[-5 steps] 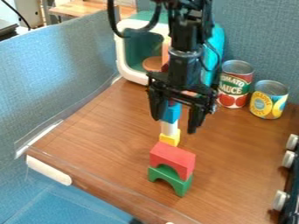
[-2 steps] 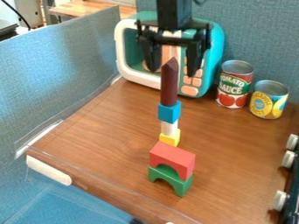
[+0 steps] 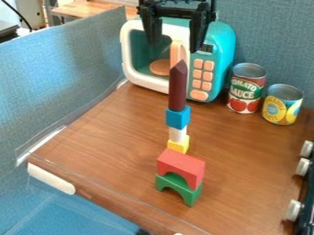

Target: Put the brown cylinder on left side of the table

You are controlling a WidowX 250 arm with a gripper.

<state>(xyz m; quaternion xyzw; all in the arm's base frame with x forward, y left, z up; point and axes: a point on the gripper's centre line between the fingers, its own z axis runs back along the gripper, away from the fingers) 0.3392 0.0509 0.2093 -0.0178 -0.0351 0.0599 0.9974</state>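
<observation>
High at the top of the view hangs the gripper [image 3: 175, 45], its two fingers apart with nothing held between them. Below it the dark brown cylinder [image 3: 177, 87], with a pointed top, stands upright on a blue block [image 3: 178, 118]. Under the blue block are a white cylinder [image 3: 178, 134] and a yellow block [image 3: 178, 144]. Under these, a red arch [image 3: 182, 166] rests on a green arch [image 3: 178, 187]. The left part of the table [image 3: 92, 147] is bare wood.
A teal and white toy microwave [image 3: 211, 59] stands at the back, its door shut. To its right are a tomato sauce can [image 3: 246, 88] and a yellow-labelled can [image 3: 283, 104]. White knobs [image 3: 294, 210] line the right edge. A blue-grey partition [image 3: 67, 69] borders the left side.
The gripper has risen from in front of the block stack to above it, near the top edge. The brown cylinder, hidden behind it at first, now shows. The blocks have stayed in place.
</observation>
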